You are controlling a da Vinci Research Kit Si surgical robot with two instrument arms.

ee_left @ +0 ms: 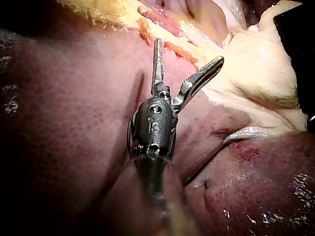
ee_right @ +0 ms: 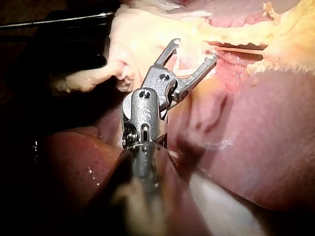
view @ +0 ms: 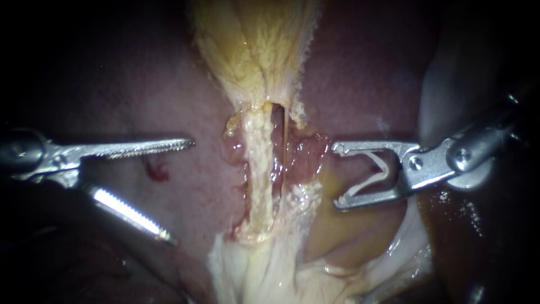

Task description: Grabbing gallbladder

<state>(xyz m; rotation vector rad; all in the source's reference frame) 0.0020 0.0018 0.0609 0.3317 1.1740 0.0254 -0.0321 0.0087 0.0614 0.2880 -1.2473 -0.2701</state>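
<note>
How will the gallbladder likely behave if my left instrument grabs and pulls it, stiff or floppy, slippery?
Probably floppy: the gallbladder tapers into soft wrinkled folds. Likely slippery: its surface glistens wet. Its edges look frayed, so a hard pull by the left instrument, open and clear of it, might tear it.

Lit centre — dark edges, glare.

Our left instrument (view: 181, 190) is bright steel, its pincer two slim, finely toothed bars on a rounded grey wrist. Our right instrument (view: 337, 175) is steel too, its pincer two hook-tipped prongs with a round screw at the hinge.
</note>
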